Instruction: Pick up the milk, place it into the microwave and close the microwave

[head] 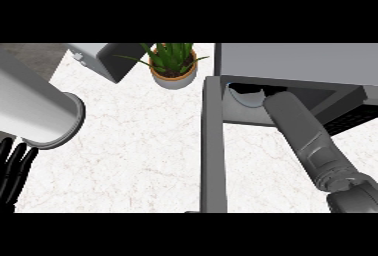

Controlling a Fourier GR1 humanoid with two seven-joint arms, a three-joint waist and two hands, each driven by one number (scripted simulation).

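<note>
Left hand: we see our left hand (16, 165) at the view's lower left edge, fingers straight and holding nothing.
Right arm: our right forearm (306, 137) reaches into the open microwave (295, 62); the hand itself is hidden inside, so we cannot tell its fingers' state.
Turntable: we make out a pale curved edge (249, 97) just inside the cavity, beside the forearm's tip.
Door: the microwave door (212, 150) stands swung open toward us.
Counter: a potted plant (173, 62) stands left of the microwave on the white marble counter (133, 150).
</note>
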